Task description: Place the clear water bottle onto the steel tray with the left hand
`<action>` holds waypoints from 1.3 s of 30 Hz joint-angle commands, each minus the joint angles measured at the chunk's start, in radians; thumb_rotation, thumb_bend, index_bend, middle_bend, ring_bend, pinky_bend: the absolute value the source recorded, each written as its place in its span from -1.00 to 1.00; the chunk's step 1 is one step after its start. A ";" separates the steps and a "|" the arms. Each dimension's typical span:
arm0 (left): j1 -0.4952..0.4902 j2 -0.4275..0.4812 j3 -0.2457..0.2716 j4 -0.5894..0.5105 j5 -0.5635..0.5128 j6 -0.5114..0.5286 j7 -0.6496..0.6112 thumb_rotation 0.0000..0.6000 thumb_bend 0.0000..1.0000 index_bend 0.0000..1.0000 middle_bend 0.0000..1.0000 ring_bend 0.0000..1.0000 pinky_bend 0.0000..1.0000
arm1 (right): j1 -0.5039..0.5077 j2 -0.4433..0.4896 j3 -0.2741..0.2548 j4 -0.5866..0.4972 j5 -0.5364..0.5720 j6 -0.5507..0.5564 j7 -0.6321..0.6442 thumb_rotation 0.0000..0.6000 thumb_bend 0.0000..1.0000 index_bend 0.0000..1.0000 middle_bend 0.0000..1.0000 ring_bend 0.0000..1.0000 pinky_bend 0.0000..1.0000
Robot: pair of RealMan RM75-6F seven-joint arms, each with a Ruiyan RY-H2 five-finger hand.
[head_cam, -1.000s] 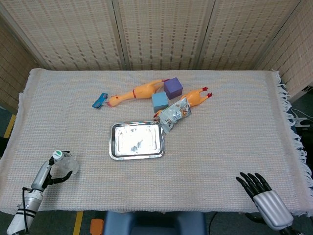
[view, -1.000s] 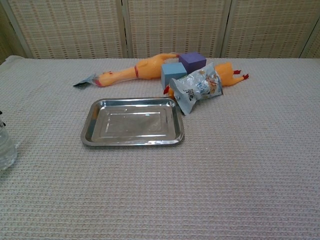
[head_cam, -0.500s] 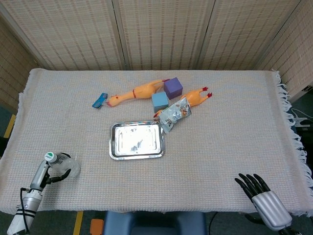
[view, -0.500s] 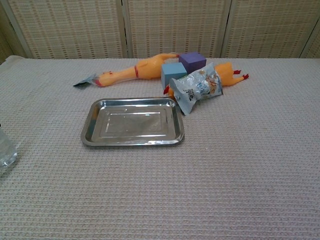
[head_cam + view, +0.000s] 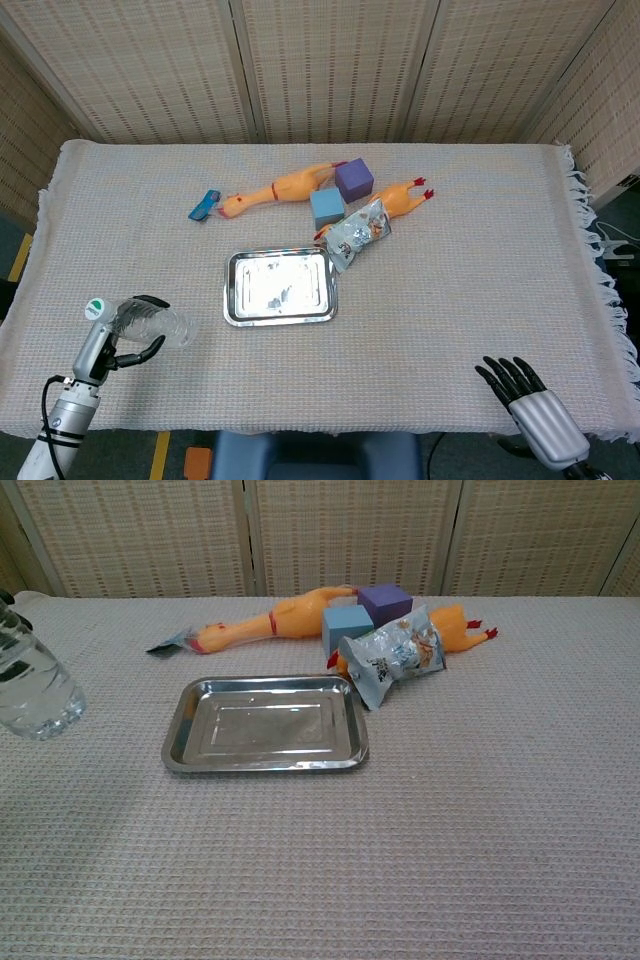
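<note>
2 risks stood out nearest the robot. At 8 o'clock of the table, the left hand (image 5: 125, 340) clamped the bottle (image 5: 150, 325) with fingers curled around its body, the bottle lifted off the cloth (image 5: 450, 300) and tilted, green cap toward 9 o'clock. A smooth clear bottle gripped that way could probably rotate or slip out during the swing, and water inside might shift its weight. Set down tilted, it would likely tip or roll on the slick steel.

At 5 o'clock the right hand (image 5: 525, 400) held nothing, fingers spread, hanging over the near table edge, well apart from everything.

Open cloth lay between the bottle and the tray (image 5: 180, 742), toward 2 o'clock from the hand, so the path looked free. The tray sat at the centre, bare inside, with raised rims that a low carry could catch and shove.

Beyond it, at 1 o'clock, the snack bag (image 5: 395, 655) lay just beside the tray's far corner; an overshoot could knock it. Farther at 12 o'clock sat 2 rubber chickens (image 5: 280, 188), 2 blocks (image 5: 353, 179) and a small blue item (image 5: 204, 205).
</note>
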 commanded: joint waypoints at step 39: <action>-0.029 -0.238 -0.088 0.550 -0.118 0.024 0.219 1.00 0.04 -0.31 -0.16 -0.56 -0.41 | -0.006 0.004 -0.009 -0.004 -0.010 0.019 0.004 1.00 -0.97 -1.00 -1.00 -1.00 -1.00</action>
